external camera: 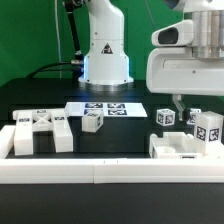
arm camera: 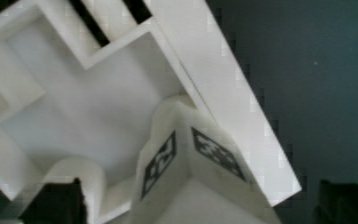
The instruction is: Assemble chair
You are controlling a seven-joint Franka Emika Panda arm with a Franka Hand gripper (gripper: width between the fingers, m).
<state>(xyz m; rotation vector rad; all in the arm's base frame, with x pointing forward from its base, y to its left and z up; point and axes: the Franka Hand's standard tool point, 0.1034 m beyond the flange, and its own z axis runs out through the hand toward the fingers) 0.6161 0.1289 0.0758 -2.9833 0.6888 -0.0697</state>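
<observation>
The chair is in loose white parts. In the exterior view a cross-braced part (external camera: 40, 128) lies at the left and a small tagged cube (external camera: 93, 121) near the middle. Three tagged blocks (external camera: 165, 118) (external camera: 208, 128) and a low, flat part (external camera: 180, 150) sit at the right. My gripper (external camera: 186, 108) hangs over that right group. In the wrist view the gripper (arm camera: 194, 205) is open. Its dark fingertips (arm camera: 60, 200) stand wide on either side of a tagged post (arm camera: 217, 155) without pressing it. Beyond the post lies a slotted white frame part (arm camera: 87, 90).
The marker board (external camera: 100, 108) lies flat behind the cube. A long low white border rail (external camera: 100, 170) runs along the front. The arm's white base (external camera: 105, 50) stands at the back on the black table (external camera: 60, 95).
</observation>
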